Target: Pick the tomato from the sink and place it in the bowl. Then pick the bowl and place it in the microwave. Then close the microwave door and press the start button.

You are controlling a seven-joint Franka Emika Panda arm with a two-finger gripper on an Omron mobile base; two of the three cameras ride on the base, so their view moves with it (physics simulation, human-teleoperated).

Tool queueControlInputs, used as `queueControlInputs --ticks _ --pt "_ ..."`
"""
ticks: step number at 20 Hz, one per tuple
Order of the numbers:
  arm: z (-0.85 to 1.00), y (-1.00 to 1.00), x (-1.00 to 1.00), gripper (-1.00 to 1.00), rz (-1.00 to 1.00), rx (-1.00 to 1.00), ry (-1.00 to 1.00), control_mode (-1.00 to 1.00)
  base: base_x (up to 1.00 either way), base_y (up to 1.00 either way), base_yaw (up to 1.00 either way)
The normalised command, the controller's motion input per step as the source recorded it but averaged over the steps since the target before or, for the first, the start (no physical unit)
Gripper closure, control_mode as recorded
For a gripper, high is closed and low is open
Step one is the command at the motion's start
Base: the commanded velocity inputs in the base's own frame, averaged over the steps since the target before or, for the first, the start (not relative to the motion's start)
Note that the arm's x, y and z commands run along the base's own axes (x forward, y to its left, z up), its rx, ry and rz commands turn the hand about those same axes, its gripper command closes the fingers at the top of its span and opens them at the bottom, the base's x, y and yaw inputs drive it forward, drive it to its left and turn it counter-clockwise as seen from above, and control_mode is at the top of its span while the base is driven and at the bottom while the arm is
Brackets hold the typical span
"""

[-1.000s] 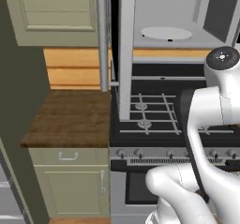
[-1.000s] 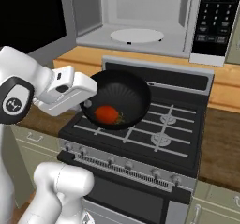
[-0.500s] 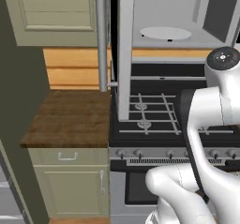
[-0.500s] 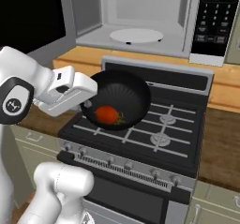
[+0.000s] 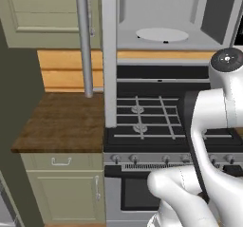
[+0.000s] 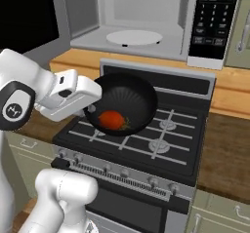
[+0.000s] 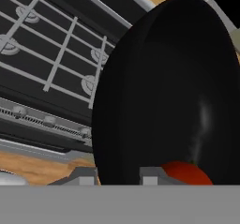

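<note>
gripper (image 6: 92, 108): clamped on the bowl (image 6: 128, 100) rim, holding it above the stove (image 6: 161, 134)
tomato (image 6: 112, 119): inside bowl

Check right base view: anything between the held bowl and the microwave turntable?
Nothing blocks it. Between the bowl and the turntable lie only the stove's back panel and the microwave's open front sill; the tomato sits inside the bowl.

White glossy rounded arm links (image 6: 58, 193); dark grey round joint cap with small white logo mark (image 6: 17, 111). Silver-grey joint disc with centre screw (image 5: 227, 60). Boxy white hand housing (image 6: 73, 94). Grey fingers (image 7: 152, 175), squared tips.
</note>
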Motion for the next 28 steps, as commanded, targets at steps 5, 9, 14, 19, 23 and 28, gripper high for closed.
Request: queueControlInputs --ticks 5,9,14,19,23,28 --pt "0.0 0.0 0.0 1.0 0.0 0.0 0.0 1.0 0.47 -0.3 0.0" --pt "0.0 0.0 0.0 1.0 0.0 0.0 0.0 1.0 0.33 -0.08 -0.03" --pt "0.0 0.0 0.0 1.0 0.0 0.0 0.0 1.0 0.47 -0.02 -0.08" --pt "0.0 0.0 0.0 1.0 0.0 0.0 0.0 1.0 0.49 -0.01 -0.06" --pt "0.0 0.0 0.0 1.0 0.0 0.0 0.0 1.0 0.69 -0.04 -0.05" --pt "0.0 0.0 0.0 1.0 0.0 0.0 0.0 1.0 0.76 -0.05 -0.06"
